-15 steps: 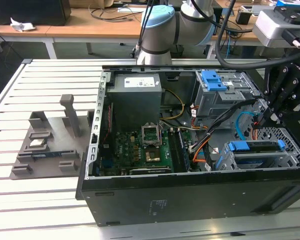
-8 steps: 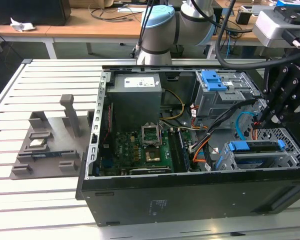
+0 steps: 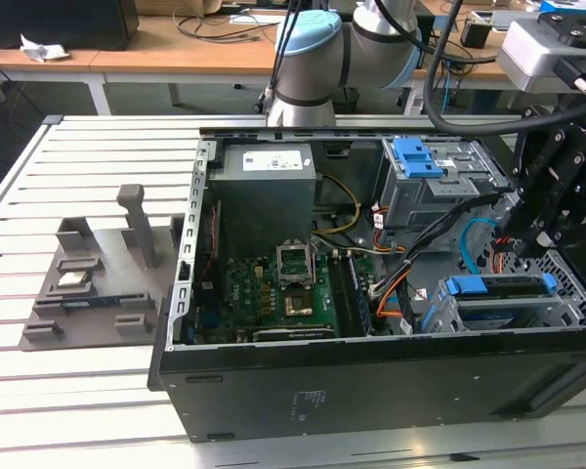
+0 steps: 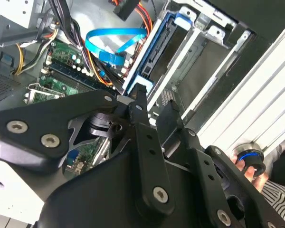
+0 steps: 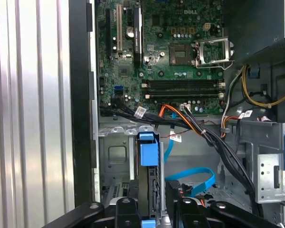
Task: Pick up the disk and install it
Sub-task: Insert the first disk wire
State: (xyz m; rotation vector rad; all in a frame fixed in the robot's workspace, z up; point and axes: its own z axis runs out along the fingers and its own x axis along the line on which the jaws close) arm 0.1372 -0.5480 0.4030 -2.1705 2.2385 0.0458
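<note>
The disk (image 3: 498, 287), silver with a blue bracket, stands on edge in the drive cage at the open computer case's front corner, on the exterior view's right. Its blue tab (image 5: 148, 152) and its long edge (image 4: 154, 52) show in the wrist views. My gripper (image 3: 529, 244) hovers just above that cage. Its two black fingers stand apart on either side of the disk's end, gripper (image 5: 152, 198), and nothing shows in the gap between them, gripper (image 4: 154, 108). It looks open and clear of the disk.
Inside the case lie the motherboard (image 3: 283, 293), a grey power supply (image 3: 269, 186), a second cage with a blue bracket (image 3: 439, 171), and a blue cable (image 5: 190, 180) beside orange and black wires. A grey fixture (image 3: 98, 274) sits on the slatted table. A person's hand (image 4: 247, 166) is near the table edge.
</note>
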